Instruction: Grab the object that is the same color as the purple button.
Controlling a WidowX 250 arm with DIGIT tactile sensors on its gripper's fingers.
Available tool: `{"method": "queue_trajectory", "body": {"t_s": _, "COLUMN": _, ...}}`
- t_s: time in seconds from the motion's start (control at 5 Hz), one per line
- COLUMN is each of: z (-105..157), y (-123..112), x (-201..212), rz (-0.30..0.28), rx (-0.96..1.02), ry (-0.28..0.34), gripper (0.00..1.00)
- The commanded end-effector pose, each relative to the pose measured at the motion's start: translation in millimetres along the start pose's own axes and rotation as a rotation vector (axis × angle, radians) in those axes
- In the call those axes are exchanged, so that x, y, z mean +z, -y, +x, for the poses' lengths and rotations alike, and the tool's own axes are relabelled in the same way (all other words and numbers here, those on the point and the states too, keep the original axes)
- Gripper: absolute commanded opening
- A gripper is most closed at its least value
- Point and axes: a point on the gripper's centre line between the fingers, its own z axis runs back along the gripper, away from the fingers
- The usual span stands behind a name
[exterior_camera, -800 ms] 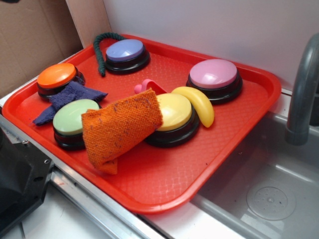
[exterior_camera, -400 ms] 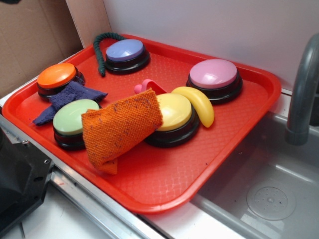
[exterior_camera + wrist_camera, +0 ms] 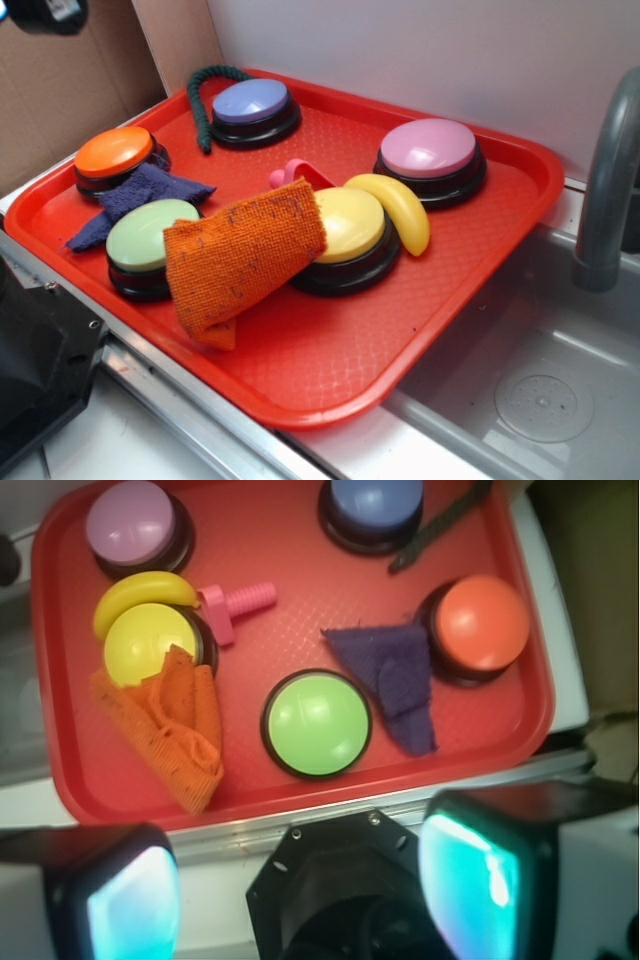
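Overhead, parted fingers [image 3: 130, 895] hang well clear of the object [image 3: 392, 675].

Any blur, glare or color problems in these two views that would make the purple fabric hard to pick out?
Exterior view: evenly lit, sharp, purple fabric reads dark navy. Wrist view: softer focus, fabric clearly purple on the red tray; end effector fingers blurred with cyan glare at the bottom, not covering it.

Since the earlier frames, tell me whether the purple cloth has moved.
No. The purple cloth lies in the same spot, between the orange button and green button, as before.
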Motion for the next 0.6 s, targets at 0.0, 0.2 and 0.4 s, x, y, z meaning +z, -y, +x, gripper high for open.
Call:
{"method": "queue_trajectory", "body": {"t_s": 0.0, "z": 25.0, "y": -23.5, "x": -48.6, "rz": 0.022, "rx": 0.281, "ry": 0.013, "gripper": 1.0}}
{"method": "queue_trajectory", "body": {"t_s": 0.2, "z": 34.5, "y": -37.0, "x": -74.2, "rz": 0.052, "rx": 0.377, "ry": 0.007, "gripper": 1.0}}
{"method": "queue_trajectory", "body": {"t_s": 0.4, "z": 40.2, "y": -47.5, "x": -96.5, "rz": 0.083, "rx": 0.486, "ry": 0.068, "gripper": 1.0}}
